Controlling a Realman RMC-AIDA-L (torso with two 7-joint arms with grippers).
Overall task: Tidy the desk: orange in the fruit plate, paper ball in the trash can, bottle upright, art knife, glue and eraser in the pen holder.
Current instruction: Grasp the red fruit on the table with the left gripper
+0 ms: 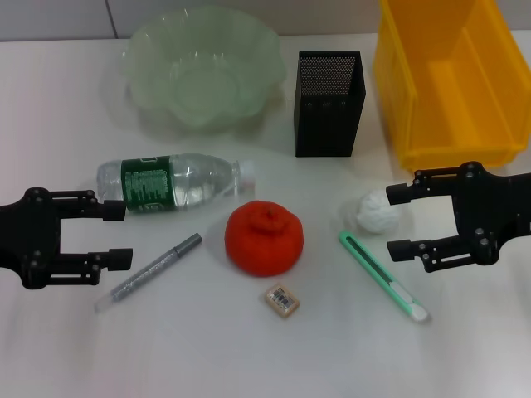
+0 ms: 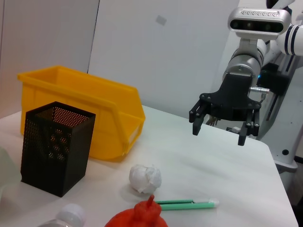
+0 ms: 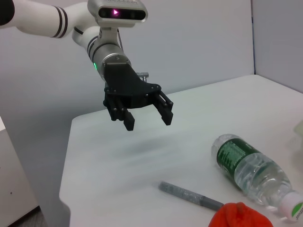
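Hovering with jaws spread, right gripper (image 1: 398,220) just beside paper ball (image 1: 375,212), trash can (image 1: 448,79) beyond; left gripper (image 1: 120,235) open too. Could nudge ball away, knocking knife (image 1: 383,276).

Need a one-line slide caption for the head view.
Both open grippers, left and right, flank an untidied desk: lying bottle, orange, paper ball, art knife, eraser.

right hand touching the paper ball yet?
Apart. In the head view the open right hand sits just beside the paper ball; the left wrist view shows that hand hanging well above the ball.
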